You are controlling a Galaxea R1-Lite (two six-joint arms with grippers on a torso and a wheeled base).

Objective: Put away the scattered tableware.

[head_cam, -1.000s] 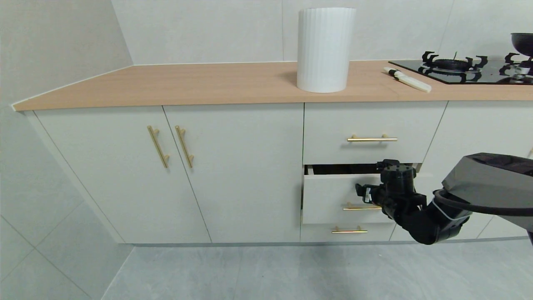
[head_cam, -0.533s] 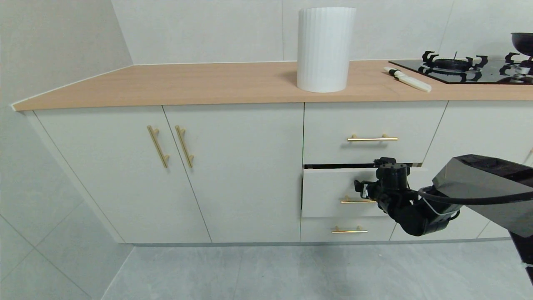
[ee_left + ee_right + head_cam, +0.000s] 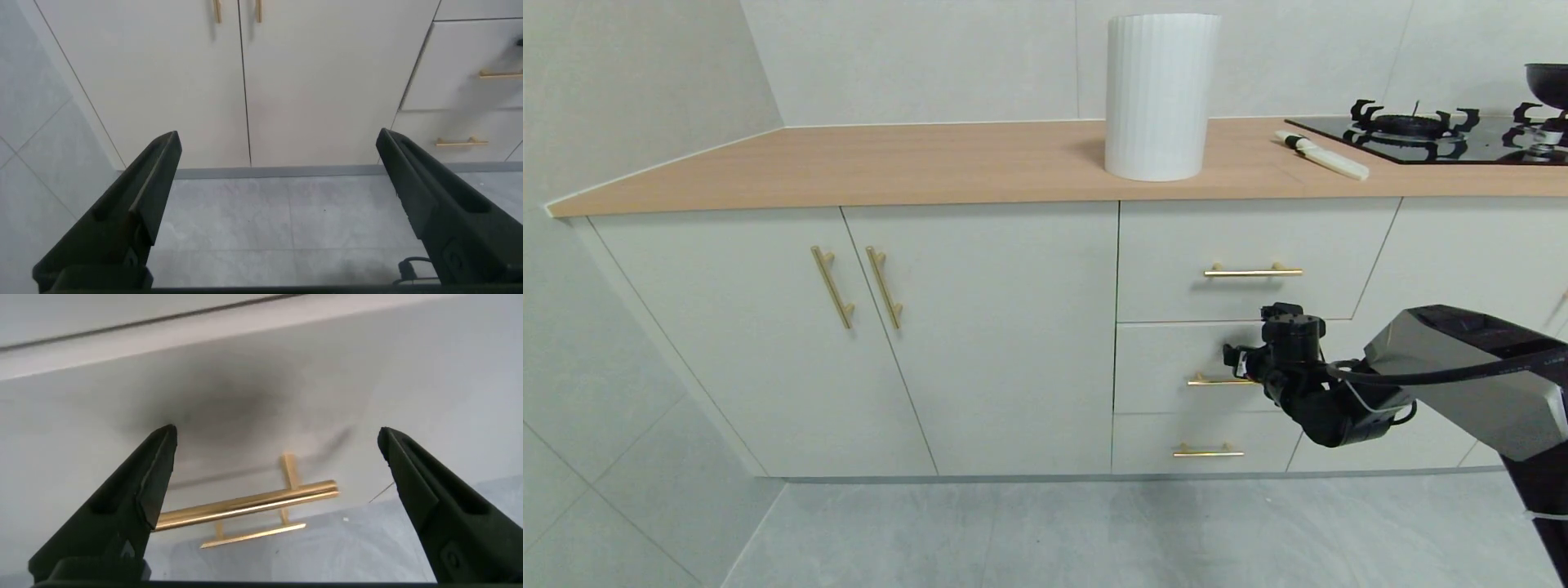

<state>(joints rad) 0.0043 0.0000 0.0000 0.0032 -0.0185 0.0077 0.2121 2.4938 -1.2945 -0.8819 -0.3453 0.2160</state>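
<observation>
Right tool (image 3: 1241,364) (image 3: 276,439): released, fingers spread, close up at the Middle drawer's front, with its gold handle (image 3: 245,505) (image 3: 1217,380) just ahead between them.
Left tool (image 3: 278,139): released, low over the floor (image 3: 270,220), facing the cabinet doors (image 3: 327,73).
Middle drawer (image 3: 1164,363): shut flush.
Knife (image 3: 1321,155): flat on the counter (image 3: 890,163) beside the stove (image 3: 1421,131), well above both tools.

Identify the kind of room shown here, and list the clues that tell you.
Probably a home kitchen: a gas hob set into a wooden counter, a knife lying beside it, and cupboards and drawers below.
</observation>
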